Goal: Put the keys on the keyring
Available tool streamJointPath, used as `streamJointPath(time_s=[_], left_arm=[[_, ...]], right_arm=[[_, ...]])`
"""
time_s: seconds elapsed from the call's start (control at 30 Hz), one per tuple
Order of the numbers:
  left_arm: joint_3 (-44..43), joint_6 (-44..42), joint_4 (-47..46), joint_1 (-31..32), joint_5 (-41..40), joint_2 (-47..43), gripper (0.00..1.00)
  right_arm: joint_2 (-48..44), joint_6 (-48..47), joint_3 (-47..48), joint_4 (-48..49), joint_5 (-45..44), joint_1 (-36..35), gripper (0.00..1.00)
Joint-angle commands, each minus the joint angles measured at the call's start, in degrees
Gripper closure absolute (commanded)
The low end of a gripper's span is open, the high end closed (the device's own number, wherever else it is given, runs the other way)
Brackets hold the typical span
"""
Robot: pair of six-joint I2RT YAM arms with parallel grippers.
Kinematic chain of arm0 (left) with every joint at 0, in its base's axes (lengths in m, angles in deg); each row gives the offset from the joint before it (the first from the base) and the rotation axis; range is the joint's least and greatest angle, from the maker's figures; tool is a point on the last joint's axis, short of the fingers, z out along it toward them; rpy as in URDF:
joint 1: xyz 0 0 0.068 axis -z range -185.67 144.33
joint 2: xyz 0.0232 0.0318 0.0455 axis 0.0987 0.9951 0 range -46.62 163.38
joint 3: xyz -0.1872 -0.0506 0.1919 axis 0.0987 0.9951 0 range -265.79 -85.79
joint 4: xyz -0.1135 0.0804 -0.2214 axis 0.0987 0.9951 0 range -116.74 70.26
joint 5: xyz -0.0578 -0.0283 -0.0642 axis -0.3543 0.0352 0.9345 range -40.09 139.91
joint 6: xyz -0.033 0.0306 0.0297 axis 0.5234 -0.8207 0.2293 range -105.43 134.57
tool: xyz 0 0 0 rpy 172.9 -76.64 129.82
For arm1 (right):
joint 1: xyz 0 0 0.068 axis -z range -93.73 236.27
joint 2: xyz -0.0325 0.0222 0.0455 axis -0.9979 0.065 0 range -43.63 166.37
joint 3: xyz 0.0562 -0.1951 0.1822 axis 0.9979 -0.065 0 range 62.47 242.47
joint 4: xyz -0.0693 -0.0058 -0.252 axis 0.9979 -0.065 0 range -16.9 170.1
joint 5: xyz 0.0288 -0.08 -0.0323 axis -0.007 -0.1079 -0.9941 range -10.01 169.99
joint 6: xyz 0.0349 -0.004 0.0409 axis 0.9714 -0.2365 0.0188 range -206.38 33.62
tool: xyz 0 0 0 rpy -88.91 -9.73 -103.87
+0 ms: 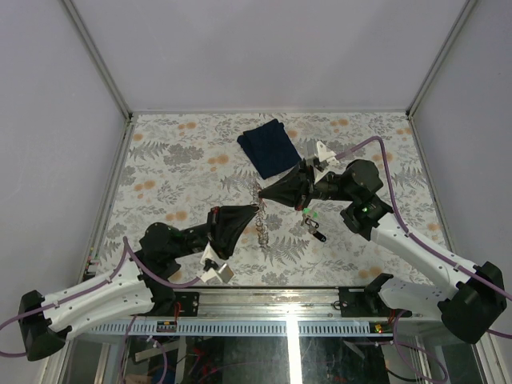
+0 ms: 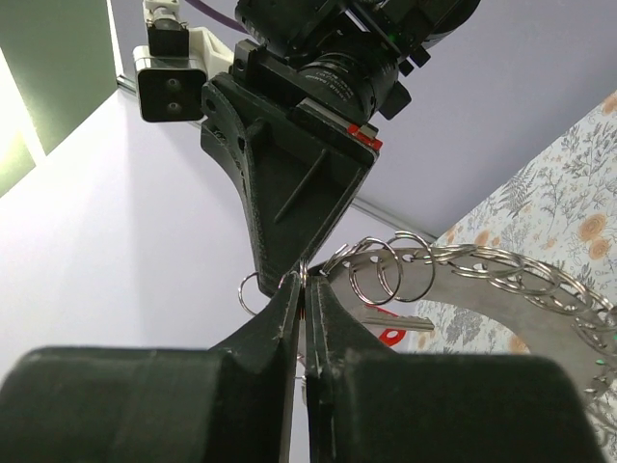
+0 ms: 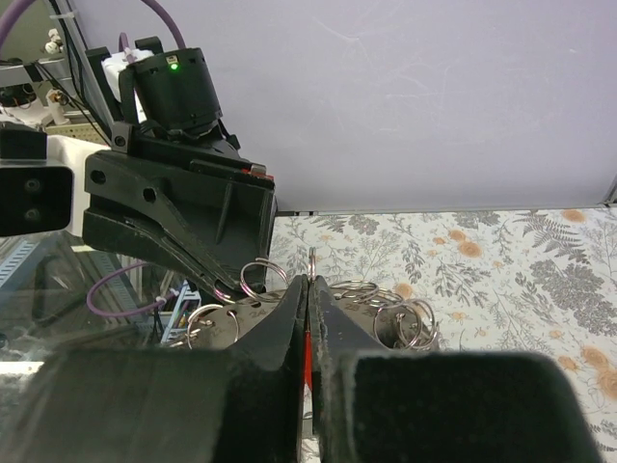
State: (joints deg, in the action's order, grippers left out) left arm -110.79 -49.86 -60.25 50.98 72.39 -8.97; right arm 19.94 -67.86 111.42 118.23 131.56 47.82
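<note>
The silvery keyring (image 1: 263,226) hangs between my two grippers above the middle of the table. In the left wrist view it is a curved metal band (image 2: 501,282) carrying several small split rings, with a red-headed key (image 2: 390,336) below it. My left gripper (image 2: 305,280) is shut on a thin ring at the keyring's end; it also shows in the top view (image 1: 254,210). My right gripper (image 3: 309,282) is shut on a small thin ring, which sticks up above the fingertips; its tip (image 1: 262,194) is a little behind the left one. A green key (image 1: 307,213) and a black key (image 1: 318,234) lie on the table.
A dark blue folded cloth (image 1: 270,146) lies at the back middle of the floral table. White walls with metal posts enclose the table on three sides. The left arm (image 1: 120,288) and the right arm (image 1: 416,256) reach in from the near edge.
</note>
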Motion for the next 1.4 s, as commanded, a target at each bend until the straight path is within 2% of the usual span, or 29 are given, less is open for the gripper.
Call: streamJointPath(time_s=[0.0, 0.17, 0.27, 0.4, 0.53, 0.67, 0.87, 0.93, 1.03, 1.13, 1.27, 1.3, 1.37], left_arm=[[-3.5, 0.2, 2.8, 0.4, -1.6, -1.4, 1.00], [-8.0, 7.1, 10.6, 0.4, -2.2, -1.5, 1.00], [-11.0, 12.9, 14.9, 0.4, -3.7, -1.1, 1.00], [-15.2, 20.6, 20.9, 0.4, -5.3, -0.7, 1.00], [-19.5, 29.1, 27.4, 0.4, -6.7, 0.8, 1.00], [-23.9, 37.3, 33.5, 0.4, -8.1, 3.0, 1.00], [-28.7, 50.5, 38.9, 0.1, -8.2, 6.3, 1.00], [-29.7, 54.8, 39.7, -0.8, -5.9, 7.5, 1.00], [-32.2, 61.4, 41.9, -4.9, 1.8, 10.4, 1.00], [-32.7, 69.3, 41.7, -13.8, 10.1, 12.6, 1.00], [-30.6, 79.4, 40.0, -26.5, 16.1, 15.2, 1.00], [-30.0, 80.8, 38.6, -28.8, 18.6, 15.9, 1.00], [-31.0, 79.3, 37.6, -29.5, 26.5, 16.9, 1.00]], right_arm=[[-1.7, -2.2, 0.9, 1.4, 0.2, 0.2, 1.00], [-2.3, -5.9, 1.7, -3.1, -0.2, 0.2, 0.99], [-3.2, -9.0, 1.9, -6.6, -1.0, 0.2, 0.93], [-4.9, -14.0, 2.4, -13.0, -2.3, 0.2, 0.82], [-6.9, -19.1, 2.8, -18.7, -4.1, 0.2, 0.66], [-9.4, -24.1, 4.3, -25.9, -6.4, 0.2, 0.57], [-12.6, -30.1, 5.5, -33.0, -9.8, 0.2, 0.55], [-13.3, -31.3, 5.6, -34.0, -9.9, 0.2, 0.59], [-13.9, -31.7, 5.9, -34.6, -9.1, 0.2, 0.68], [-14.0, -31.7, 6.4, -35.1, -8.4, 0.2, 0.68], [-14.3, -30.9, 6.1, -34.7, -8.0, 0.2, 0.68], [-14.4, -30.4, 5.9, -34.3, -7.8, 0.2, 0.68], [-14.4, -29.6, 5.6, -34.0, -7.7, 0.2, 0.66]])
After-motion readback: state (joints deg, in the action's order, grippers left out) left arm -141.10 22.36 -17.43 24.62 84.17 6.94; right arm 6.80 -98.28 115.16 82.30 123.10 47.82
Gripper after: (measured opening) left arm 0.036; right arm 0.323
